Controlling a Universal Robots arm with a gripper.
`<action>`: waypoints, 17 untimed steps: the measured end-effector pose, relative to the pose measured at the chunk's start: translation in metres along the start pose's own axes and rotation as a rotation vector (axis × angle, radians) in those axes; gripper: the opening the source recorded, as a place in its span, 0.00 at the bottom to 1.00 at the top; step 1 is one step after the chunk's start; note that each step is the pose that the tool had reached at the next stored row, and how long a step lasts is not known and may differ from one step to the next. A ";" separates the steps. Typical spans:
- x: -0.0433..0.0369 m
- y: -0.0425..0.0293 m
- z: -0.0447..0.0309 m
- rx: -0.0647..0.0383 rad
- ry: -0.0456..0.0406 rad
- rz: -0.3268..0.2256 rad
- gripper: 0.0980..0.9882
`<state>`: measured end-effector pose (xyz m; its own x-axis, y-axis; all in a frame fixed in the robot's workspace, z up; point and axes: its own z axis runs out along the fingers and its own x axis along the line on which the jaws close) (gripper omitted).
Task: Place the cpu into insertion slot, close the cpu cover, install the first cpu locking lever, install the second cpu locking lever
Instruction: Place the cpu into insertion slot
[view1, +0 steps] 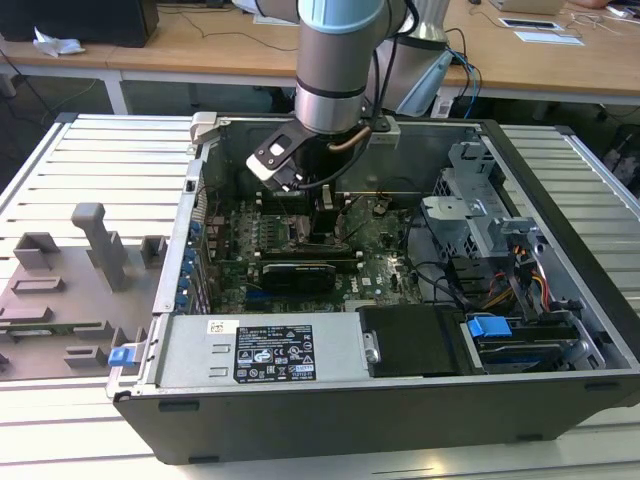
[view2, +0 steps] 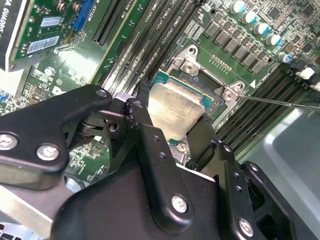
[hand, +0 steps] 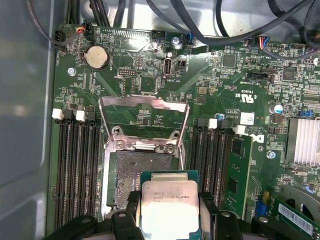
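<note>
Bright, even light is flooding the exterior view, brightening the slatted bench (view1: 100, 160) while the computer case (view1: 400, 420) interior is sitting in shade; in both wrist views the cpu (view2: 175, 107) (hand: 167, 207) is catching soft glare

Lab: slatted workbench (view1: 90, 160), opened computer case (view1: 400, 410)

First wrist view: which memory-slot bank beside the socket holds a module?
The bank on the finned heatsink's side: a green module stands in it. The bank by the grey case wall is empty.
</note>
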<state>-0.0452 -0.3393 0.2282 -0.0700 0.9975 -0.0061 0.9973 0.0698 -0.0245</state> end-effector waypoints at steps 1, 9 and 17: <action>0.0000 0.0000 0.0020 0.000 -0.0001 0.000 0.50; 0.0012 0.0004 0.0077 0.000 -0.0008 0.000 0.50; 0.0188 0.0033 0.0099 0.001 -0.0123 0.022 0.50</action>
<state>-0.0435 -0.3204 0.2181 -0.0485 0.9986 -0.0190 0.9985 0.0480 -0.0253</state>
